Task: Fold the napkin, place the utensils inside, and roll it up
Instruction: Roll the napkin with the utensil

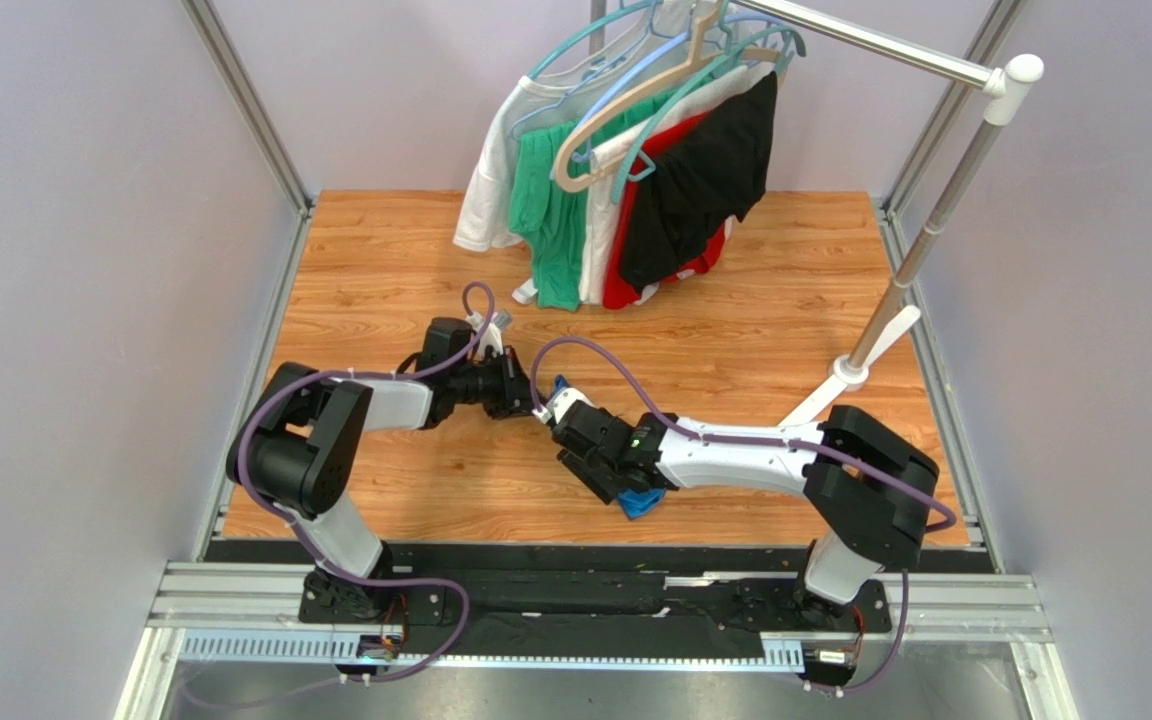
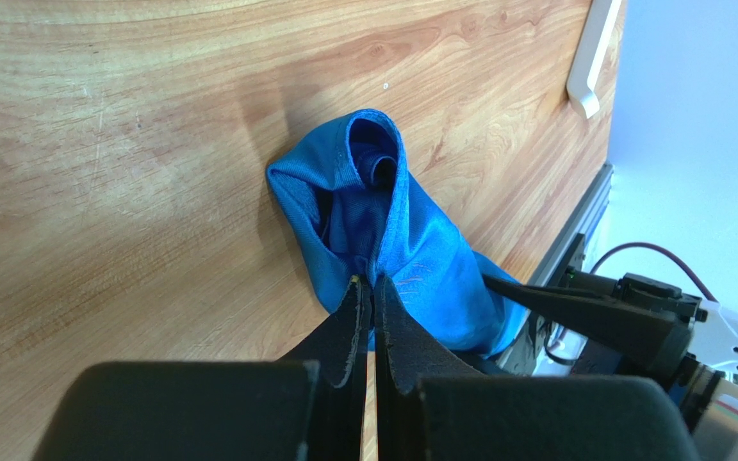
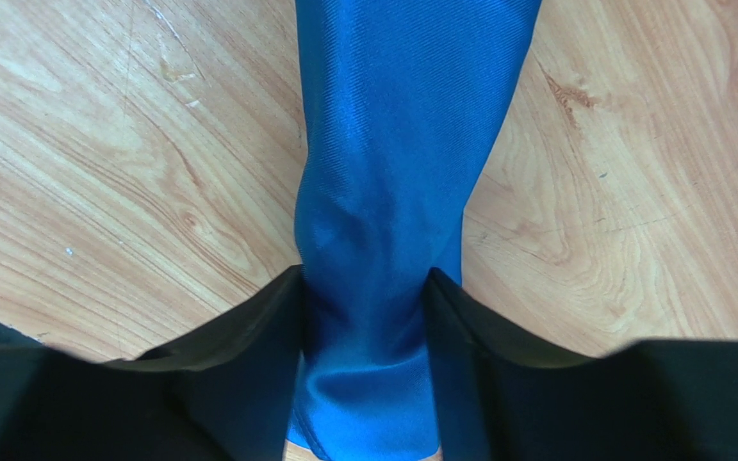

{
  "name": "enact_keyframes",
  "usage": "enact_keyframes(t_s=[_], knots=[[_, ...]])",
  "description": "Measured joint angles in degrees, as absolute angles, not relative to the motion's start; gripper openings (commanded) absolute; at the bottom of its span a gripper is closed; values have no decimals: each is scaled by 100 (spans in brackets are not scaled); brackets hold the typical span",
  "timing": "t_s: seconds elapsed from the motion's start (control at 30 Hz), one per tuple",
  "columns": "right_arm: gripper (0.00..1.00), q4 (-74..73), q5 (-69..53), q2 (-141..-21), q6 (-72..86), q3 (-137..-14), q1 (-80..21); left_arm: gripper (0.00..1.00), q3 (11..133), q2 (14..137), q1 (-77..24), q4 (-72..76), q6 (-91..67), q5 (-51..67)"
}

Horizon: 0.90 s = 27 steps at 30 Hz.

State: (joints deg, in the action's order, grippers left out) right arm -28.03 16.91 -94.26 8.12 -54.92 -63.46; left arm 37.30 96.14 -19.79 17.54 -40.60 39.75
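The royal-blue napkin [image 2: 411, 240] lies bundled into a loose roll on the wooden table, its open end pointing away from my left wrist camera. A dark shape [image 2: 381, 169] sits inside that opening. I cannot tell what it is, and no utensils show in the open. My left gripper [image 2: 368, 280] is shut, its tips right at the napkin's near edge. Cloth is pinched between them. My right gripper [image 3: 365, 288] straddles the napkin [image 3: 392, 163], with both fingers pressed against its sides. From above, only a blue corner [image 1: 639, 503] shows under the right arm.
A clothes rack with green, white, red and black garments [image 1: 642, 165] stands at the back of the table. Its white foot [image 1: 868, 363] reaches toward the right arm. The table's metal edge rail [image 2: 580, 240] runs just beyond the napkin. Both arms meet near the table's middle.
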Motion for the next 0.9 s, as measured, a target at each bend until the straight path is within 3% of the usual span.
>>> enact_keyframes(t_s=[0.3,0.9], knots=[[38,-2720,1424,-9559,810,-5524,-6237,0,3806,9487,-1892,1439,-3944,3977],[33,-2147,-867,-9850,679,-5852,-5387,0,3691,8923,-1372,690,-3651,3573]])
